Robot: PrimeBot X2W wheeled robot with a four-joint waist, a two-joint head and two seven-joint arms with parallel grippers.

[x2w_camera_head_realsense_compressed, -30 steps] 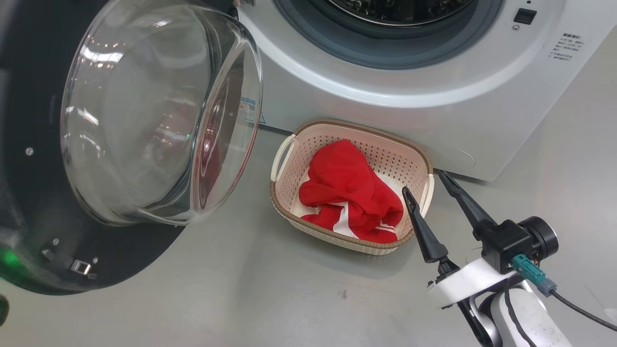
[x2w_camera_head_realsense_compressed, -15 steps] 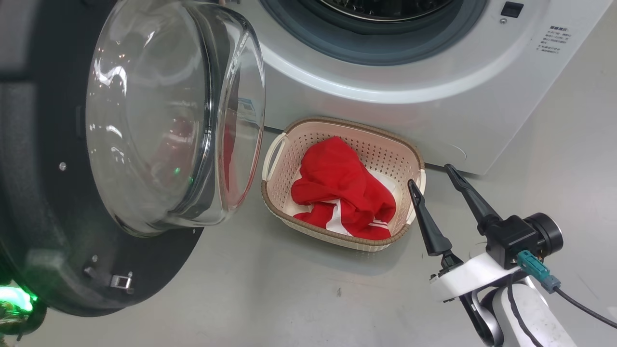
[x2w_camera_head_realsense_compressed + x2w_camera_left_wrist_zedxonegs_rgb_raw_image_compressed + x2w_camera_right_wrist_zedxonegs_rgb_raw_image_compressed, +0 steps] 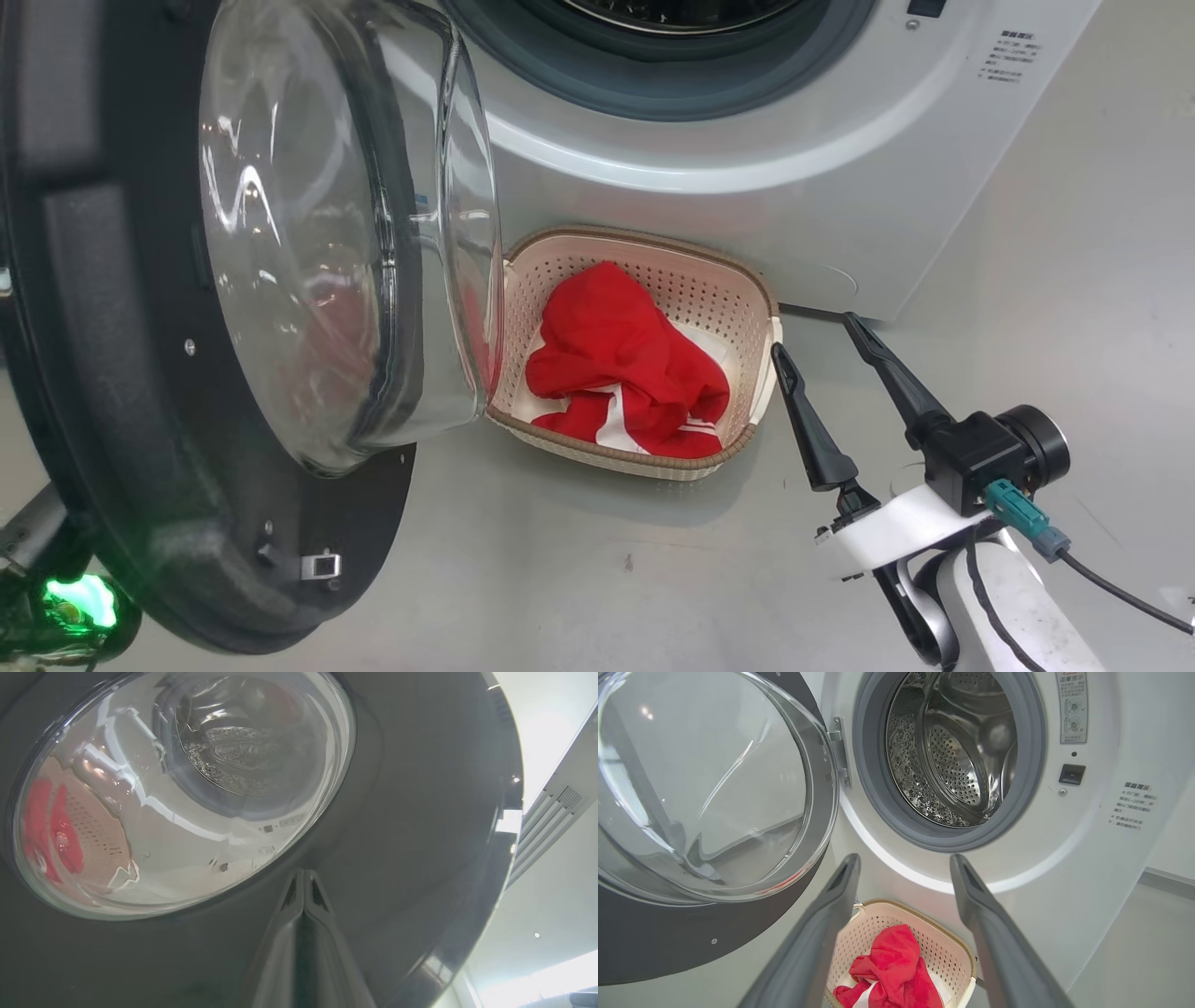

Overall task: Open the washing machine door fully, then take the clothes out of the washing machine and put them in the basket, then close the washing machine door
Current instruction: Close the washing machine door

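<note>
The left claw (image 3: 303, 873) is seen closed against the glossy black-rimmed round glass door (image 3: 308, 233); the right claw (image 3: 812, 338) is held wide, empty.

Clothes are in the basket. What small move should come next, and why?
Probably push the door shut with the left gripper: its closed tips sit at the door's outer face, the drum looks empty, the clothes lie in the basket.
</note>
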